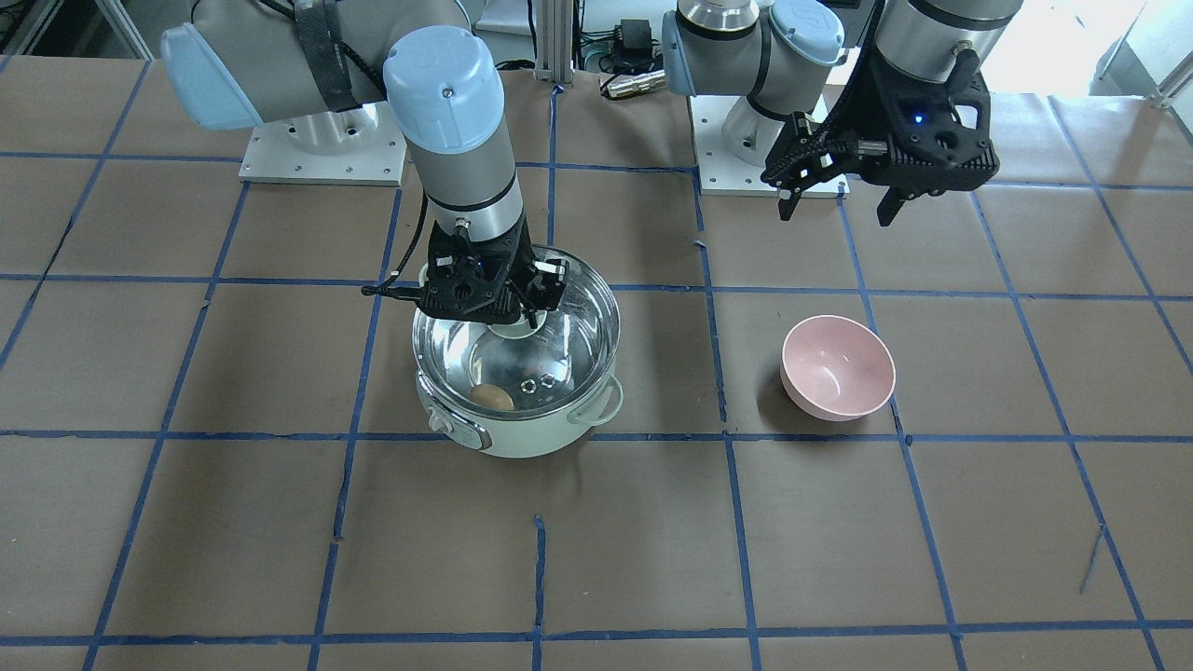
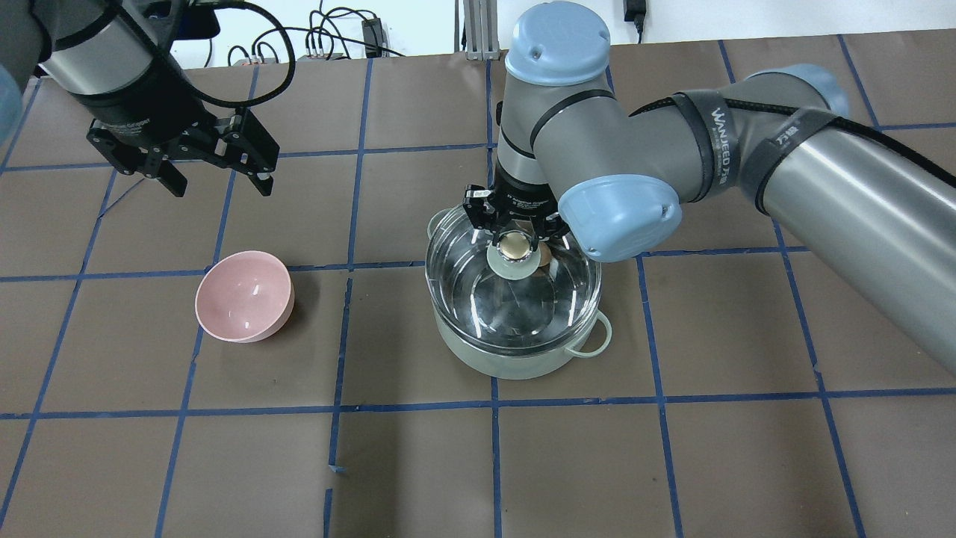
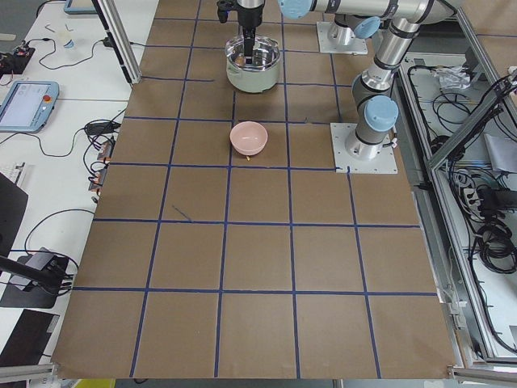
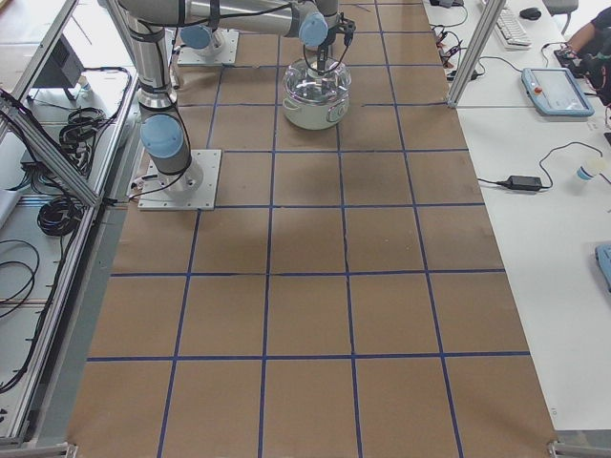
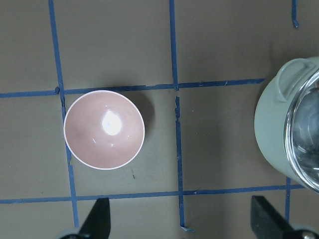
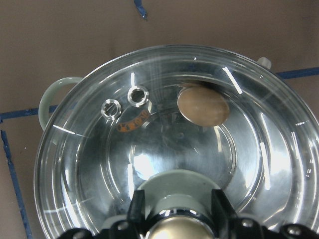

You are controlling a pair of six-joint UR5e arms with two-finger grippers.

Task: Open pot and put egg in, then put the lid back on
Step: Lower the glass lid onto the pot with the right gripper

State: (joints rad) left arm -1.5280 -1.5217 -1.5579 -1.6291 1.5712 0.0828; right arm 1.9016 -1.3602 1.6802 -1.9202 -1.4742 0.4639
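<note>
Fingers of the right gripper are shut tight on the gold knob of the lid. The lid is over the pot, and it may be a bit crooked. The egg lies inside the pot. The left gripper is wide open and holds nothing, up above the table. If the lid goes down crooked, it could slip off the rim and bang.

Glass lid and steel-lined pot gleam; table perhaps matt paper.
</note>
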